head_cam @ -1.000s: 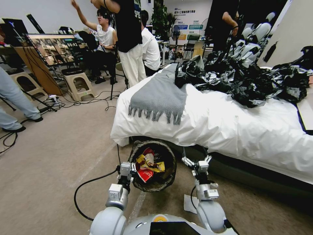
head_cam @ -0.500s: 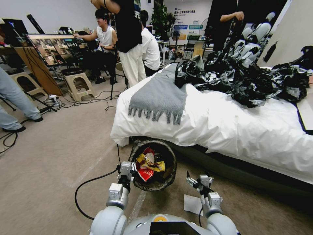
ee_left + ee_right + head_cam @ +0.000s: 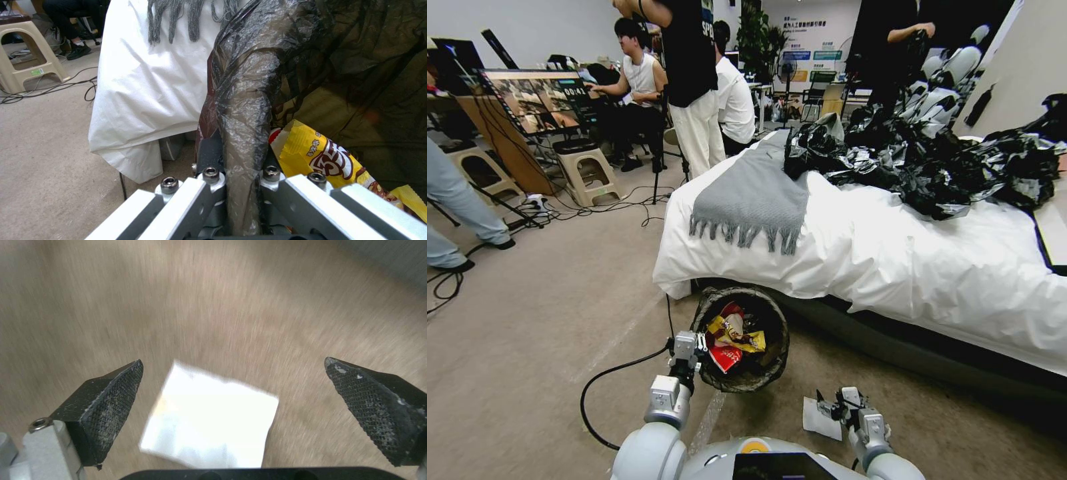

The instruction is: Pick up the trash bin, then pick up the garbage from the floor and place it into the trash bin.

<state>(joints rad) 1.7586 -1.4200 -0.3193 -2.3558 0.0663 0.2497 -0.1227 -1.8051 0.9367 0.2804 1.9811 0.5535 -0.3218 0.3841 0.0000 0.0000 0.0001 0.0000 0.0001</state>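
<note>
The trash bin [image 3: 740, 339] is held up off the floor [image 3: 547, 320] at the bed's [image 3: 894, 267] foot, holding yellow and red wrappers [image 3: 730, 337]. The left tool [image 3: 689, 345] is gripping its bagged rim. The white paper [image 3: 820, 418] is lying on the floor beside it, with the right tool [image 3: 842, 405] hovering just above it, its pads [image 3: 115, 396] spread wide.

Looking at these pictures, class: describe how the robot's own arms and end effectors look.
Glossy white rounded arms narrow to silver-grey wrist blocks. The left end effector is bolted silver metal bars with hex screws; the right end effector has black wedge fingertips with cross-hatched pads.
</note>
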